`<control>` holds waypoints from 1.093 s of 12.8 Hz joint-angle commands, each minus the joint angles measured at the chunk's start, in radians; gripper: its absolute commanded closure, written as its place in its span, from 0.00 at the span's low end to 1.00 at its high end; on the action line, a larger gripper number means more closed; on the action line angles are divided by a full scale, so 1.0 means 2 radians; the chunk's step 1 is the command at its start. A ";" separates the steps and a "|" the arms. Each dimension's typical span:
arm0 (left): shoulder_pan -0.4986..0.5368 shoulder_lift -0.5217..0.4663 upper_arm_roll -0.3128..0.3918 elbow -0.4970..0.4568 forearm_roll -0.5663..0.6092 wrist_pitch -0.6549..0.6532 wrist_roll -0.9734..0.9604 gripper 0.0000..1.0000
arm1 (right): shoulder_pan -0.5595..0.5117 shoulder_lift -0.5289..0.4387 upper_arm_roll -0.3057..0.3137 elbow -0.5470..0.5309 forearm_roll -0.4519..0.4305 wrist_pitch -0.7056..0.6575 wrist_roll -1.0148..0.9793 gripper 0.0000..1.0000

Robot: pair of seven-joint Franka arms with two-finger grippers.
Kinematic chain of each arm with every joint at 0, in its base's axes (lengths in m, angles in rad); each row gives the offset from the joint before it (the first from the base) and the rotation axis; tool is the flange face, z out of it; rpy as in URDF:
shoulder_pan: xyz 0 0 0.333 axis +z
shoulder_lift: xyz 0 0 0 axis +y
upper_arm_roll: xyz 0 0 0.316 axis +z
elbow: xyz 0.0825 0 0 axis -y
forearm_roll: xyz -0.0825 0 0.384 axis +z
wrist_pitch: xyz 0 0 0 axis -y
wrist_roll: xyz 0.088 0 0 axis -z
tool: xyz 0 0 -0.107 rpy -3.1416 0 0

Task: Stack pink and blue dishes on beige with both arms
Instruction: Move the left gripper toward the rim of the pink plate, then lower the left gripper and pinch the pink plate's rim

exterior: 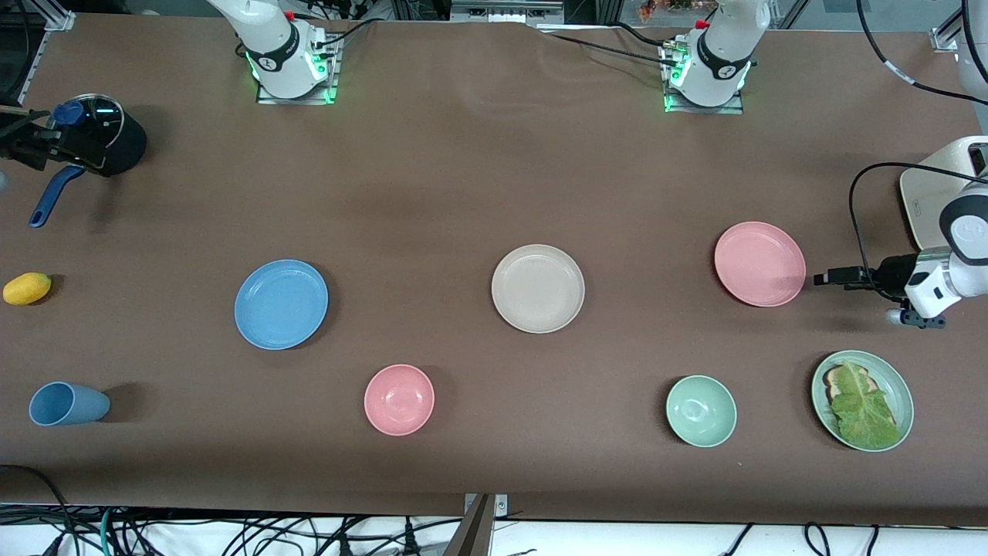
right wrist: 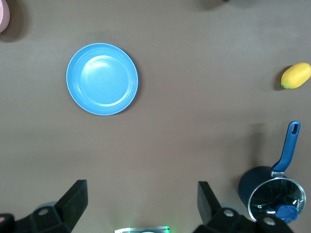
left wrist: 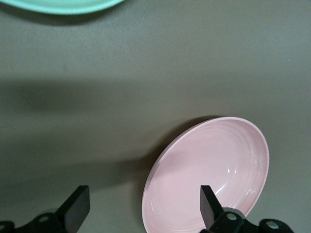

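The brown table [exterior: 463,177] carries blue plate [exterior: 281,303], beige plate [exterior: 538,288], pink plate [exterior: 759,263], bowls, cup, saucepan, lemon.

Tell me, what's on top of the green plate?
A big lettuce leaf lies on the green plate, and a piece of toasted bread peeks out from under it. The leaf covers most of the bread, so anything else beneath stays hidden.

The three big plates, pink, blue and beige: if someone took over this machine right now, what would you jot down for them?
Left gripper: open, low beside the pink plate, toward the left arm's end of the table.
Right gripper: open, up by the dark pot, well away from the blue plate.
Beige plate: mid-table between the other two, bare.
Done: nothing stacked yet.
Left: lift pink and blue onto beige.
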 commanded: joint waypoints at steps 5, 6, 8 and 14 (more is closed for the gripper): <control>0.008 -0.028 -0.005 -0.073 -0.046 0.060 0.056 0.00 | -0.005 -0.008 0.002 -0.008 0.006 -0.002 -0.006 0.00; 0.007 -0.027 -0.005 -0.073 -0.046 0.060 0.056 0.00 | -0.005 -0.008 0.002 -0.008 0.006 -0.002 -0.006 0.00; 0.007 -0.027 -0.005 -0.073 -0.046 0.060 0.055 0.01 | -0.005 -0.008 0.002 -0.008 0.006 -0.002 -0.006 0.00; 0.010 -0.034 -0.006 -0.115 -0.054 0.065 0.057 0.01 | -0.006 -0.008 0.001 -0.008 0.006 -0.002 -0.006 0.00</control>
